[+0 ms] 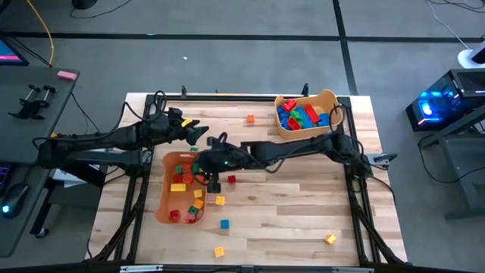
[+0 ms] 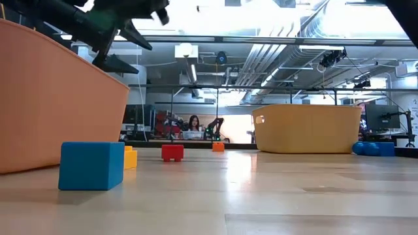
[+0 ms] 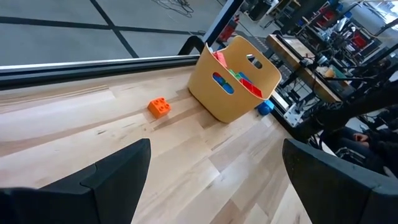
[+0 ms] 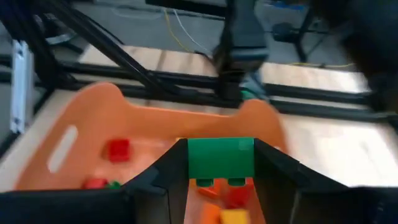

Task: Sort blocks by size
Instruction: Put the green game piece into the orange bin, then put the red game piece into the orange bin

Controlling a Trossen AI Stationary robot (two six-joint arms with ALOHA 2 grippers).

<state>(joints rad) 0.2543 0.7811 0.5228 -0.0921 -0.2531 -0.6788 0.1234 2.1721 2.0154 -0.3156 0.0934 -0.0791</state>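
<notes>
We see a green block [image 4: 221,158] clamped between the two fingers of the right pincer [image 1: 208,168], which hangs over the orange bin [image 1: 168,206] near the table's left edge. Inside that bin lie small blocks [image 1: 188,199] in red, yellow, orange and green. More small blocks are scattered on the bare table [image 1: 288,212]: a red one [image 1: 231,180] and a yellow one [image 1: 220,200] just beside the bin, a blue one [image 1: 225,224] and another yellow one [image 1: 219,251] toward the near edge, a yellow one [image 1: 330,240] toward the near right corner, and an orange one [image 1: 250,118] close to the far edge. The larger blocks [image 1: 301,116], red, blue and green, sit heaped in the tan bin [image 1: 324,98] at the far right corner.

The left pincer [image 1: 198,131] hovers above the table beyond the orange bin's far end, its fingers spread wide with nothing between them; it faces the orange block and the tan bin.

From table height, a person [image 2: 194,124] shows seated far off in the room behind the table.
</notes>
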